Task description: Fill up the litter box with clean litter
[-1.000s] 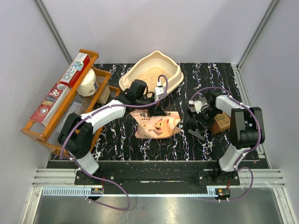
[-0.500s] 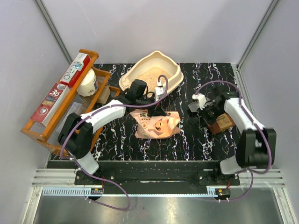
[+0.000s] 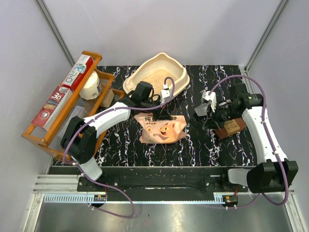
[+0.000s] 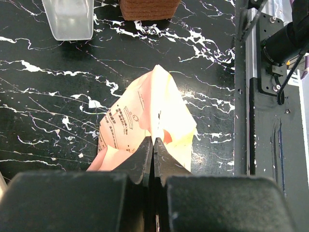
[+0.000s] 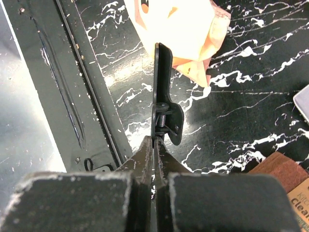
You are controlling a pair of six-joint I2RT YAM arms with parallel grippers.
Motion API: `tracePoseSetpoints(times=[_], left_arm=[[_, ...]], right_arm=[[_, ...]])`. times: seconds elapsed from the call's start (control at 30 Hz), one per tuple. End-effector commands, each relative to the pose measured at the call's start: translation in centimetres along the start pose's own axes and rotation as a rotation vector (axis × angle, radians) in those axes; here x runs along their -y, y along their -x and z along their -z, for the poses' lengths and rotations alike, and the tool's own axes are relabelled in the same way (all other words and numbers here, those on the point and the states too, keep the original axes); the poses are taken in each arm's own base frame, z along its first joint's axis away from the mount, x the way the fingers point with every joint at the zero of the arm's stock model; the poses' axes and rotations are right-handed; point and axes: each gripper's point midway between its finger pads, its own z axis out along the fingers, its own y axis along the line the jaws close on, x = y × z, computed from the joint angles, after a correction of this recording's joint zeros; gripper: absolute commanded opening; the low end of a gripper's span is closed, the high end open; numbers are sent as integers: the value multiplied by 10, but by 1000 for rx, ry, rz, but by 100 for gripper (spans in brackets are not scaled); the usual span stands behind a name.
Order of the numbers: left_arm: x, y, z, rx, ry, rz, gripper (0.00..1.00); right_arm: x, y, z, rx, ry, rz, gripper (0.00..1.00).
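The cream litter box [image 3: 179, 77] stands at the back of the table with pale beige clean litter [image 3: 154, 77] in it. A pink bag [image 3: 161, 128] lies in front of it. My left gripper [image 3: 161, 115] is shut on the bag's top edge; in the left wrist view the jaws [image 4: 153, 141] pinch a fold of the bag [image 4: 140, 108]. My right gripper [image 3: 211, 122] is right of the bag, shut on a black spring clip [image 5: 161, 92] and holding it above the table. The bag's corner [image 5: 186, 26] shows beyond the clip.
An orange wooden rack [image 3: 46, 130] with boxes and a white jug stands at the left. A brown box [image 3: 231, 127] sits under the right arm and shows at the corner of the right wrist view [image 5: 285, 176]. A translucent scoop [image 4: 70, 19] lies beyond the bag.
My right arm has swung out to the right and risen, carrying the black clip away from the table. The left arm and the bag have not moved.
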Motion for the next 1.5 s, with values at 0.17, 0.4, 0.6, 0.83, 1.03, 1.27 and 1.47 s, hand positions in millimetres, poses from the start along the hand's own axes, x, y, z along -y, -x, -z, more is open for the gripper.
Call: tracePoseSetpoints(times=[0.17, 0.4, 0.6, 0.83, 1.03, 1.27, 1.47], left_arm=[[3, 33, -2, 72, -32, -28, 0], [10, 32, -2, 60, -76, -16, 0], [11, 33, -3, 55, -98, -19, 0], [7, 31, -8, 38, -108, 7, 0], [5, 32, -6, 36, -97, 11, 0], [5, 40, -6, 51, -98, -2, 0], [6, 40, -5, 54, -114, 4, 0]], right_arm=[[17, 33, -24, 36, 79, 70, 0], [41, 45, -50, 49, 40, 46, 0], [48, 48, -56, 63, 19, 43, 0], [30, 51, -51, 94, 69, 81, 0], [19, 43, -47, 75, 68, 95, 0], [19, 22, -59, 10, 87, 61, 0], [34, 28, -68, 14, 59, 52, 0]])
